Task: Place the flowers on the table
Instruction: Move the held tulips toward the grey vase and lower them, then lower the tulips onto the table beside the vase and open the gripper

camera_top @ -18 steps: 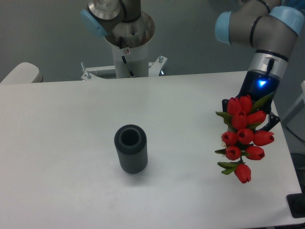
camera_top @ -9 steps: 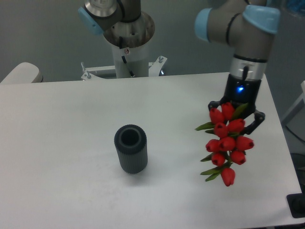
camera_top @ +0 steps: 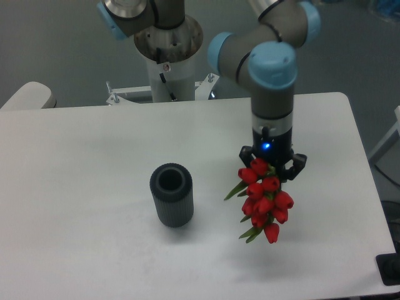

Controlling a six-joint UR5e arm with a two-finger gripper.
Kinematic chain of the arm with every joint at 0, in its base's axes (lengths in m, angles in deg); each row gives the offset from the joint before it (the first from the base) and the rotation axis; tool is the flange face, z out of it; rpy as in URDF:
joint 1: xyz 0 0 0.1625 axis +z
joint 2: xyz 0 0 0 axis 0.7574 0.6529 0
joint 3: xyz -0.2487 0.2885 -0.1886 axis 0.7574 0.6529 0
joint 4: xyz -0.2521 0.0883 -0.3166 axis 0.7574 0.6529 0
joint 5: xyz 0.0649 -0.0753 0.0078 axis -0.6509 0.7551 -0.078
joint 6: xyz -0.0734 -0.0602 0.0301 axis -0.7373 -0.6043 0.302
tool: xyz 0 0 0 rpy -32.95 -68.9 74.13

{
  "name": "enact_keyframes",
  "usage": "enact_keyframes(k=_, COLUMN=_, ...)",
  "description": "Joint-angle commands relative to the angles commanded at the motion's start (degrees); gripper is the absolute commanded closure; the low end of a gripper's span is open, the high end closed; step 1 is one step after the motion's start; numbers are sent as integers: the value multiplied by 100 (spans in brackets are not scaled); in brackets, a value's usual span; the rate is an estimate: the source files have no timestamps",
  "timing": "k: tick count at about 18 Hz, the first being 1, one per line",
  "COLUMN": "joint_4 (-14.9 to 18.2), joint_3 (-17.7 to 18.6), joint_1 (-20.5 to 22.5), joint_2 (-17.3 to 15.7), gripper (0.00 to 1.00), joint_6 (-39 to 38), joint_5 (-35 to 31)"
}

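The flowers (camera_top: 264,199), a bunch of red tulips with green leaves, hang head-down toward the camera, held by my gripper (camera_top: 272,165), which is shut on the stems. The stems are hidden behind the blooms and the gripper. The bunch is over the right middle of the white table (camera_top: 81,162), to the right of the dark grey ribbed vase (camera_top: 171,194). I cannot tell whether the blooms touch the tabletop.
The vase stands upright and empty at the table's centre. The arm's base pedestal (camera_top: 169,62) rises behind the far edge. The table's right edge and front right corner are well away from the bunch, with a dark object (camera_top: 390,269) beyond the corner.
The gripper has carried the flowers leftward from the right edge toward the table's middle, closer to the vase. The vase has not moved.
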Motion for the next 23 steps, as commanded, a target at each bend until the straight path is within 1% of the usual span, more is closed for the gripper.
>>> enact_keyframes(k=2, joint_4=0, joint_3=35, joint_1=0, joint_2=123, gripper=62, joint_6=-97, joint_5=0)
enact_keyframes(k=9, joint_4=-9, joint_3=193, joint_1=0, joint_2=387, gripper=62, joint_6=-10, joint_5=18)
enact_keyframes(k=15, joint_4=-53, joint_3=141, joint_1=0, joint_2=650, gripper=62, joint_6=-10, joint_5=-184)
enact_keyframes(k=19, joint_4=-61, joint_3=106, joint_1=-9, joint_2=703, gripper=61, joint_6=-10, joint_5=-184)
enact_keyframes(k=20, joint_4=-61, joint_3=97, joint_1=-9, joint_2=712, gripper=59, joint_6=-10, joint_5=-184)
enact_keyframes(k=22, joint_4=-53, joint_3=18, joint_1=-9, joint_2=756, gripper=36, joint_6=-19, joint_5=-184)
enact_keyframes(k=23, joint_4=-61, joint_3=-26, joint_1=-9, joint_2=782, gripper=8, joint_6=-10, joint_5=-184)
